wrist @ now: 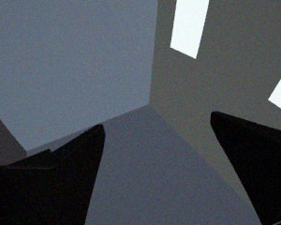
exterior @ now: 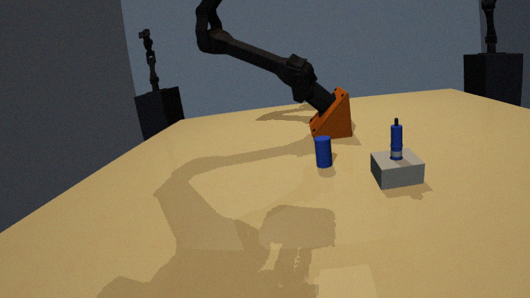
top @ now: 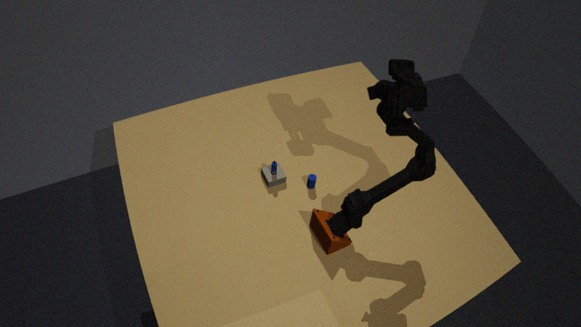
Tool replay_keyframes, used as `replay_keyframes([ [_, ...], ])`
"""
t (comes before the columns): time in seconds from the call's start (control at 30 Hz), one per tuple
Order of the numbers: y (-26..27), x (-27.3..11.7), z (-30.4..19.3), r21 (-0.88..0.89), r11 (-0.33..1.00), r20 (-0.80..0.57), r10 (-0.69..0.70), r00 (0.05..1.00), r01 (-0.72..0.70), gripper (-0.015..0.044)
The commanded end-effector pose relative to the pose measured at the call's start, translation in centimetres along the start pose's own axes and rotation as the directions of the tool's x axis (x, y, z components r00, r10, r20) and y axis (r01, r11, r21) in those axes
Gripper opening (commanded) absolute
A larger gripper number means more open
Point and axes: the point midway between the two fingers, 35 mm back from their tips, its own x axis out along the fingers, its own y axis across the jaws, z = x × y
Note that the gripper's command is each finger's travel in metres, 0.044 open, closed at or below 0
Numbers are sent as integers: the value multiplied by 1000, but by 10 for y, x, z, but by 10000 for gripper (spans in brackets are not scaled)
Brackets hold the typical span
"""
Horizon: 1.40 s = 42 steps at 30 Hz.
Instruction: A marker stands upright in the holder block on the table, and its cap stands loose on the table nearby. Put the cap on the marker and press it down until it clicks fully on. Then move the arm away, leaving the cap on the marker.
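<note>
A blue marker (top: 274, 166) (exterior: 396, 136) with a black tip stands upright in the grey holder block (top: 278, 180) (exterior: 402, 176). Its tip is bare. The blue cap (top: 312, 181) (exterior: 323, 152) stands upright on the table, apart from the block, between it and the shadow of the arm in the top view. My gripper (wrist: 157, 124) is open and empty in the wrist view, its two black fingers wide apart. The arm is raised high, far above and away from the cap and marker. In the exterior view the gripper is out of frame.
The arm's orange base (top: 327, 233) (exterior: 336, 123) stands on the table (top: 192, 220) (exterior: 116, 201) near the cap. Arm shadows fall across the table. Two dark pedestals (exterior: 160, 111) (exterior: 492, 78) with other arms stand beyond the table in the exterior view.
</note>
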Motion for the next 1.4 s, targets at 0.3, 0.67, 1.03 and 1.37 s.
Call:
replay_keyframes([
  [0.3,-34,-49,-113,569,679,-389,-276,879,465,254],
  [0.67,8,-172,-242,443,-243,-894,-199,402,863,254],
  [1.03,124,-309,-277,-331,-756,-942,295,-158,565,254],
  [1.37,233,-395,-210,-821,-569,-487,741,-462,-47,254],
])
